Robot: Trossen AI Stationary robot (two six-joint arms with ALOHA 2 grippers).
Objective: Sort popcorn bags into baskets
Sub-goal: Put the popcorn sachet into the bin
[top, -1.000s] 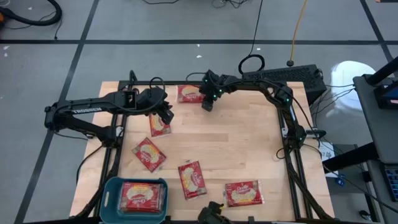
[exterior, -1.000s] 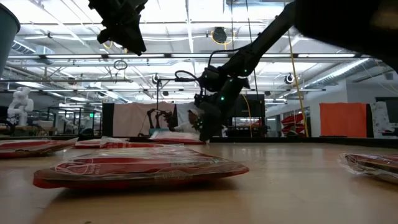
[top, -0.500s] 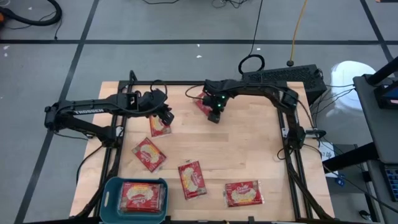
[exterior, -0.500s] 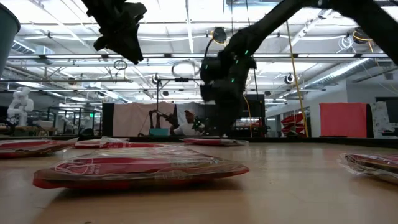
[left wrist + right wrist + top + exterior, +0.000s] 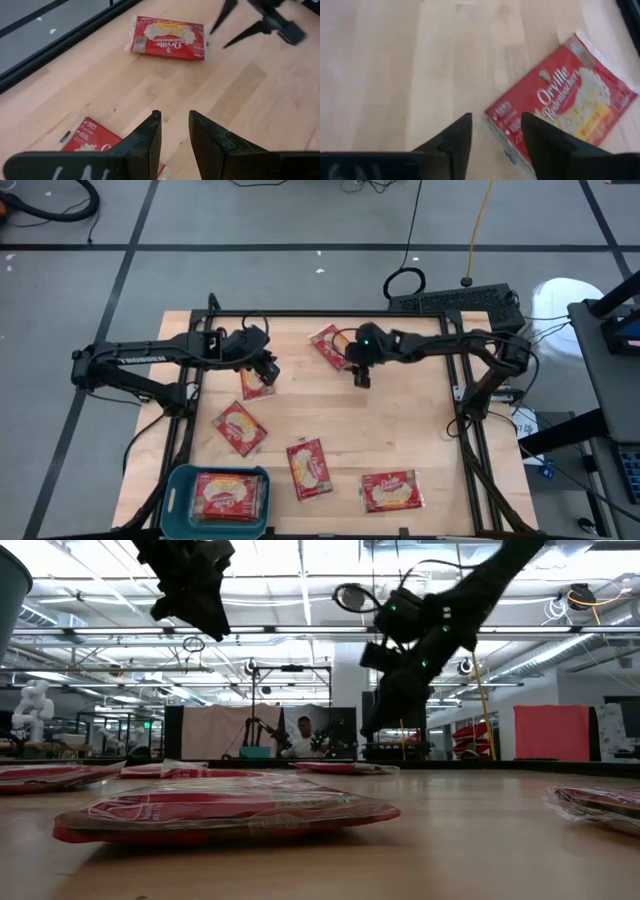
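Several red popcorn bags lie flat on the wooden table. One bag lies at the far middle, turned askew. My right gripper hangs open just beside its near right corner, raised off the table. My left gripper hovers open, with a narrow gap, above another bag at the far left. The teal basket stands at the near left corner with a bag inside.
Three more bags lie on the near half of the table. A black frame rail runs along the far edge and down both sides. Bare wood spreads over the right half.
My right gripper has drawn the far bag toward the table's right and near side, and the bag has turned askew. The gripper has then gone on toward the right and near side, risen, and now stands apart from the bag.
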